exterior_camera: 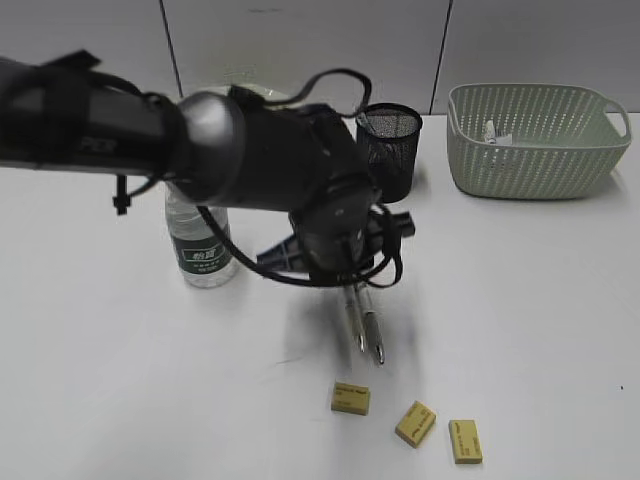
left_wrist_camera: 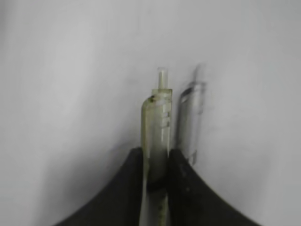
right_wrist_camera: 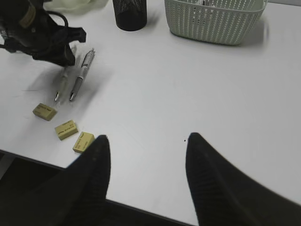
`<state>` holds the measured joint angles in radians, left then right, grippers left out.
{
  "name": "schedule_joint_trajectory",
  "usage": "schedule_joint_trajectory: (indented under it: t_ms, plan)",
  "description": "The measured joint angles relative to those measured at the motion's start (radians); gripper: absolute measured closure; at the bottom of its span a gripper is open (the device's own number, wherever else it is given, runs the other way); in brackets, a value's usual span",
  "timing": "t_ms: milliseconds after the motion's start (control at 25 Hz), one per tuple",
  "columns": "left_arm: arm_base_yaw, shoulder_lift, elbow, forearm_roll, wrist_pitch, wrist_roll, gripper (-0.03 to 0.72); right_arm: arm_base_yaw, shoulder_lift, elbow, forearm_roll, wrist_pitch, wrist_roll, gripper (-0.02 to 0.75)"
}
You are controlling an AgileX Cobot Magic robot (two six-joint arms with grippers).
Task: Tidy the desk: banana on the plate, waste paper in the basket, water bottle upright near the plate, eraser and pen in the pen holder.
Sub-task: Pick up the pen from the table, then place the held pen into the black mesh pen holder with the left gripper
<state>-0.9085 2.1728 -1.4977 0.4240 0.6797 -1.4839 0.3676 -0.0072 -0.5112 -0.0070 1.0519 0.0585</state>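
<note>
My left gripper is shut on a clear pen and holds it nearly flat just over the table. A second pen lies on the table right beside it. Three yellow erasers lie in front of the pens. The black mesh pen holder stands behind the left arm. The water bottle stands upright at the left. The plate is mostly hidden behind the arm; the banana is not seen. My right gripper is open and empty above the table's front edge.
A pale green basket stands at the back right with a small white thing inside. The left arm spans the left and middle of the exterior view. The table's front edge lies under the right gripper.
</note>
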Motion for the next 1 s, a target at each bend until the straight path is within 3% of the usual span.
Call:
schedule_joint_trajectory:
  t_ms: [80,160,360,480,680,1000]
  plan:
    - [-0.002,-0.067,0.001,0.129,-0.045,0.0,0.58,0.0,0.0,0.0,0.0,0.0,0.0,0.323]
    - [-0.003,-0.124,0.002,0.331,-0.129,-0.005,0.58,0.0,0.0,0.0,0.0,-0.001,0.001,0.323]
    - [0.008,-0.192,-0.03,0.966,-0.281,-0.079,0.581,0.0,0.0,0.0,0.0,-0.001,0.0,0.323]
    - [0.04,-0.158,-0.09,1.22,-0.335,-0.162,0.582,0.0,0.0,0.0,0.0,-0.001,0.0,0.323]
    - [0.12,-0.023,-0.26,1.303,-0.345,-0.383,0.585,0.0,0.0,0.0,0.0,-0.002,0.0,0.323]
    - [0.163,0.183,-0.551,1.312,-0.414,-0.466,0.624,0.0,0.0,0.0,0.0,-0.003,0.001,0.323]
